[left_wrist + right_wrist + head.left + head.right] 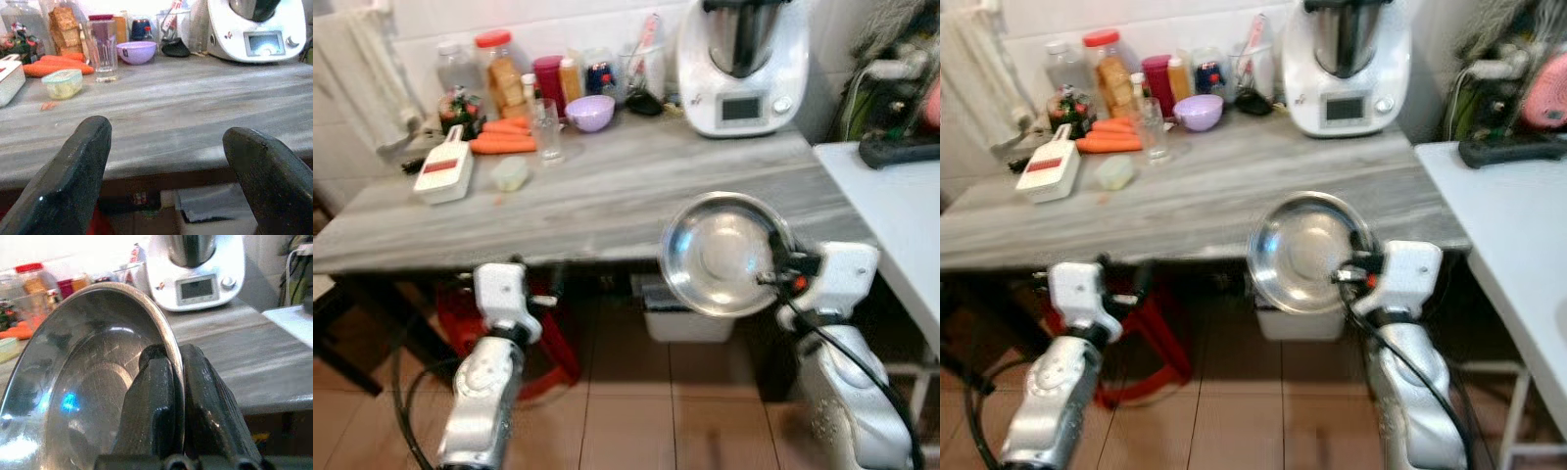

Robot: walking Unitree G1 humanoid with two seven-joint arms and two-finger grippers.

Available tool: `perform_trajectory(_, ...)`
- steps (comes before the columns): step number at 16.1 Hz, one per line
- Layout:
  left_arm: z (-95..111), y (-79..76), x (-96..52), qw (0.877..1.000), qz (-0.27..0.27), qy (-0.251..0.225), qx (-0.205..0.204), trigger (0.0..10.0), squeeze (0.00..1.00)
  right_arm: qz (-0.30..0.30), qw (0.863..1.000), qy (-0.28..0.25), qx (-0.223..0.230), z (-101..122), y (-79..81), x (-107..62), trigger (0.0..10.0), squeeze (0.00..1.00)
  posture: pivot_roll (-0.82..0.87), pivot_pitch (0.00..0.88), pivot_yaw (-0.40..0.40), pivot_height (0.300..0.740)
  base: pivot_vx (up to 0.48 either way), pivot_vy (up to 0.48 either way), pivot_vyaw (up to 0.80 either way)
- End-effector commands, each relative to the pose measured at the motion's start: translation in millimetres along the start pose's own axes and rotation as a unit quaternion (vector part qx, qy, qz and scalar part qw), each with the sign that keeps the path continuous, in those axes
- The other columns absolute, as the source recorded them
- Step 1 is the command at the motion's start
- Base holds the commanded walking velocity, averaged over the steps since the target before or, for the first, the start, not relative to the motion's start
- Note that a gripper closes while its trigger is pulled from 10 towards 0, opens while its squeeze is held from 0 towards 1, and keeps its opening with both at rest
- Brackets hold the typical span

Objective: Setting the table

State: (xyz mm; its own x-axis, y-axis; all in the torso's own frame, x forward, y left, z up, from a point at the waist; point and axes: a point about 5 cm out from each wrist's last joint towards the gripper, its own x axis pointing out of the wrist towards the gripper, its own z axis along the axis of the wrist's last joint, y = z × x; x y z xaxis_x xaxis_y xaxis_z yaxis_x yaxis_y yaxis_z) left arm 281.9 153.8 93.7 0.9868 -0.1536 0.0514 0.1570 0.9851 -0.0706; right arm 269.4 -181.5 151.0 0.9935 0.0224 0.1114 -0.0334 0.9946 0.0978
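One steel bowl (724, 255), seemingly rim-pinched, right gripper (177, 382).

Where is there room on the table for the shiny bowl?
The table is bare across its front and middle, from the small tub over to the white kitchen machine. The back left is crowded with carrots, jars and a glass.

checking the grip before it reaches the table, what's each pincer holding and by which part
The right pincer pinches the steel bowl by its rim. The left pincer is open, holding nothing.
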Motion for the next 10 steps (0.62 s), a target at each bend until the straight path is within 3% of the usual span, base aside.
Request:
perform_trajectory(1, 6.0, 12.0, -0.5, 1.000, 0.014, -0.010, 0.011, 10.0, 0.00, 0.020, 1.000, -0.010, 0.008, 4.2, 11.2, 2.7, 10.0, 0.00, -0.09, 0.000, 0.100, 0.740, 0.394, 0.000, 0.00)
perform_trajectory(10, 2.6, 10.8, 0.4, 1.000, 0.011, -0.004, 0.006, 10.0, 0.00, 0.006, 1.000, -0.010, 0.014, 4.6, 8.7, 4.4, 10.0, 0.00, -0.09, 0.003, 0.097, 0.740, 0.390, 0.000, 0.05)
